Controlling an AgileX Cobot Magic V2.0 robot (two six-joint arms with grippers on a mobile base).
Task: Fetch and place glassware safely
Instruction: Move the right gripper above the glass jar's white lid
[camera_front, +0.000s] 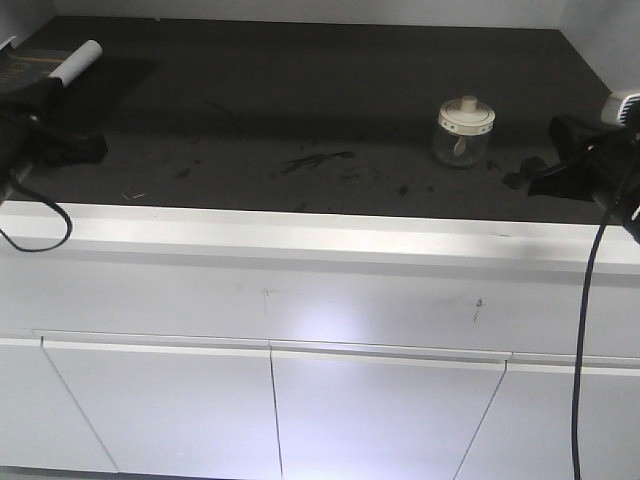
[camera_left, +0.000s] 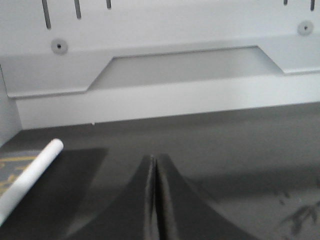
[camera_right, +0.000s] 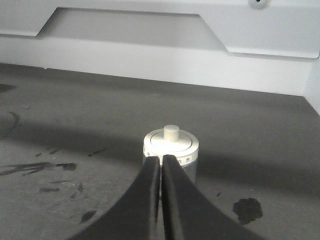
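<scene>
The glassware, a squat clear jar (camera_front: 465, 131) with a cream-white knobbed lid, stands upright on the dark counter (camera_front: 300, 100) at the right. In the right wrist view the jar (camera_right: 171, 146) sits just beyond the fingertips. My right gripper (camera_right: 161, 160) is shut with nothing between its fingers. From the front, this right gripper (camera_front: 524, 177) is a little to the right of the jar and apart from it. My left gripper (camera_front: 92, 150) hovers at the far left of the counter, and in its wrist view the left gripper (camera_left: 153, 161) is shut and empty.
A white rolled tube of paper (camera_front: 78, 62) lies at the back left, also seen as a tube (camera_left: 30, 175) left of my left fingers. Dark smudges (camera_front: 320, 160) mark the counter. A white back wall (camera_right: 165, 50) bounds the far side. White cabinet fronts (camera_front: 300, 400) lie below the front edge.
</scene>
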